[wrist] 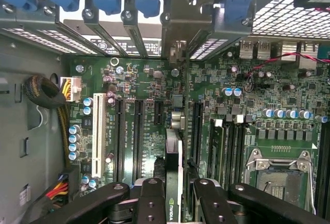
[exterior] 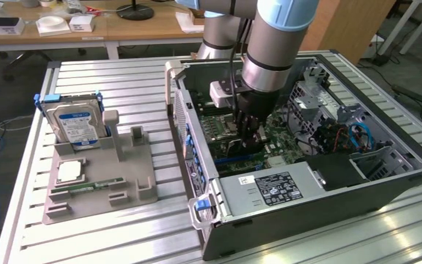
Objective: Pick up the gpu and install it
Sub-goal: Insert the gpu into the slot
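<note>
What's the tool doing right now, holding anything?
Tool: closed on the gpu, held edge-on over the motherboard slots inside the case.

Arm [exterior: 277, 33]: upper links cut off by the exterior view's top edge.
End effector [wrist: 172, 195]: fingertips show in the wrist view, on either side of the gpu.
Gpu [wrist: 172, 182]: seen edge-on between the linkages, its lower part out of frame.
Motherboard [exterior: 222, 124]: partly masked by the arm in the exterior view.
Power supply label [exterior: 273, 188]: print too small to read.
Computer case [exterior: 409, 165]: near corner just above the picture's bottom edge.
</note>
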Robot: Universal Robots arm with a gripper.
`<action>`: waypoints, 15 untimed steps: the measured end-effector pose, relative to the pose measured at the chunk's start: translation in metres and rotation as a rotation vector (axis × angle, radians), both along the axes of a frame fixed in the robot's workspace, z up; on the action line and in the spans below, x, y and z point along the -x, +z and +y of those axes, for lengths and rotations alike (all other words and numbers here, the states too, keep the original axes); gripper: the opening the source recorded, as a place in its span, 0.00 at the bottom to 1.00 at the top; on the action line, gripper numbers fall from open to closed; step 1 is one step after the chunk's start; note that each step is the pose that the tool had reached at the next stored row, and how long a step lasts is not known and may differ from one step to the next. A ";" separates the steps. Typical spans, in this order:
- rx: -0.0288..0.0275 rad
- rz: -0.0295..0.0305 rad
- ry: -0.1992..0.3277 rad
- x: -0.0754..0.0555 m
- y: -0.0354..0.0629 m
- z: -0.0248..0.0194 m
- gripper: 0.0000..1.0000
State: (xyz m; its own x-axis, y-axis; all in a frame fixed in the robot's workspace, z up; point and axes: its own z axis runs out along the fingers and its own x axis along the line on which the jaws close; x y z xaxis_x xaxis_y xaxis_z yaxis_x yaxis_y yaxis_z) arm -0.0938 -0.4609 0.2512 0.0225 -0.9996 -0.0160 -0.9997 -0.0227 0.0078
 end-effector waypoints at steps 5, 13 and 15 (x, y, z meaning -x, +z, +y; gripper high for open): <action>-0.0003 0.0002 0.000 0.000 -0.0005 -0.0004 0.26; -0.0025 0.0003 0.000 0.000 -0.0043 -0.0004 0.26; -0.0028 0.0002 0.000 0.000 -0.0043 -0.0004 0.26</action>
